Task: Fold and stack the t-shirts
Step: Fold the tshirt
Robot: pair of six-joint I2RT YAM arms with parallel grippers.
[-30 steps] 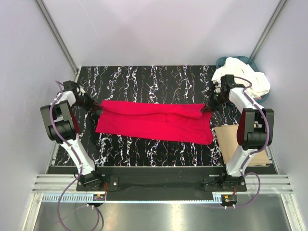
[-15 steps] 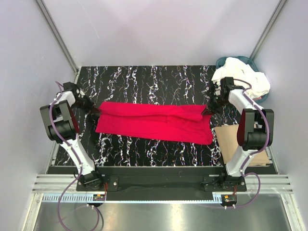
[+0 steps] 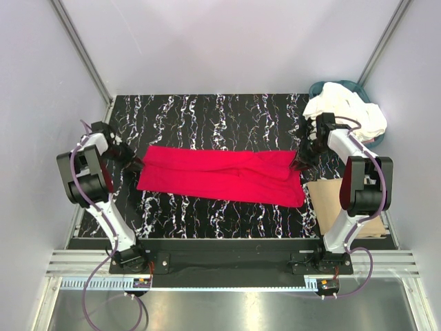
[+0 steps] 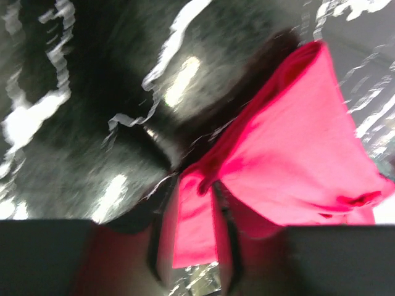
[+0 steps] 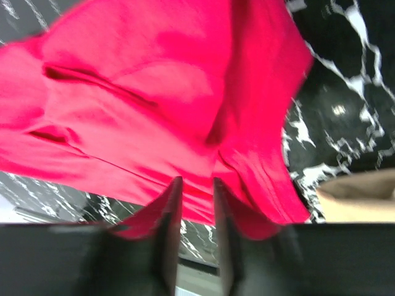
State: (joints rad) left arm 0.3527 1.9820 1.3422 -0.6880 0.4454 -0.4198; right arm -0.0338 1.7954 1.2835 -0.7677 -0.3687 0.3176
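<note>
**Red shirt stretched flat, released at both ends**

The red t-shirt (image 3: 220, 174) lies spread as a long band across the middle of the black marbled worktop (image 3: 207, 114), its long axis running left to right. The left tool (image 3: 134, 164) sits at the shirt's far-left corner. In the left wrist view its fingers are opening around a bunched fold of red cloth, which rises off the surface in a tented ridge. The right tool (image 3: 298, 164) is at the far-right corner, and in the right wrist view its fingers are likewise opening over the fabric.

The far edge of the shirt runs almost straight between the two tools. The near edge slants slightly, lower toward the right, and its near-right corner ends just beside a tan board (image 3: 324, 200) that lies at the worktop's right margin.

Bare marble shows on both long sides — a broad strip beyond the shirt up to the far edge, and a narrower one between the near hem and the arm bases. At the far-right corner a heap of white garments (image 3: 348, 114) spills from a teal basket (image 3: 318, 87), close behind the right arm's wrist.
</note>
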